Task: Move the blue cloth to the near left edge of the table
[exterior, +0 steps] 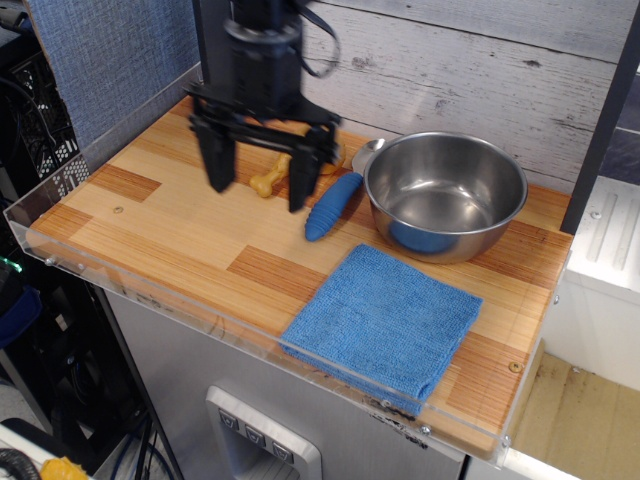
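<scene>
The gripper [258, 185] hangs over the table [170, 235] with its two fingers spread wide and nothing between them (motion-blurred). Behind it lies a yellow toy drumstick [268, 180], partly hidden; the blue cloth [385, 323] lies flat at the near right edge, before a steel bowl [445, 193].
</scene>
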### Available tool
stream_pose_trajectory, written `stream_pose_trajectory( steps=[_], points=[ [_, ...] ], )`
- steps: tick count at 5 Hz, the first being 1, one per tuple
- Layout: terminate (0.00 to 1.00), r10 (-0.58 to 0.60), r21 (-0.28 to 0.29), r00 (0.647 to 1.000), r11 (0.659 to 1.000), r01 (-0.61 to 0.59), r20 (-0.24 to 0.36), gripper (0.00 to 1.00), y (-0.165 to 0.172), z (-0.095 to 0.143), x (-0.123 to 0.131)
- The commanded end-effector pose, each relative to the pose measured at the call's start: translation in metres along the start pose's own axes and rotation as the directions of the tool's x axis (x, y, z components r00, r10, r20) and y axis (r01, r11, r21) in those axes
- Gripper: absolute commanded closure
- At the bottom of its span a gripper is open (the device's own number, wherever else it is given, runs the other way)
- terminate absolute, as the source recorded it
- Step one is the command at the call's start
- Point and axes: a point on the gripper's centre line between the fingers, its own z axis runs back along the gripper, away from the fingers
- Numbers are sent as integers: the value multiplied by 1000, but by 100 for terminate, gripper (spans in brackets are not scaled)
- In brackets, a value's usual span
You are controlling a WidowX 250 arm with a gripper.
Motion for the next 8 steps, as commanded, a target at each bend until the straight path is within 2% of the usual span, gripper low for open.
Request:
stream_pose_trajectory(
  steps=[1, 3, 4, 5, 6, 8],
  points=[
    [0, -48, 47, 997, 998, 45, 62, 0, -41, -5, -13],
    [0, -109, 16, 988, 994, 108, 112, 0, -86, -13, -23],
    [0, -127, 21, 982, 992, 125, 138, 0, -99, -14, -25],
    [0, -141, 47, 979, 990, 136, 146, 0, -100, -12, -24],
    [0, -157, 64, 979, 987, 150, 133, 0, -94, -21, -20],
    [0, -136, 50, 987, 990, 132, 87, 0, -91, -51, -14]
  ],
)
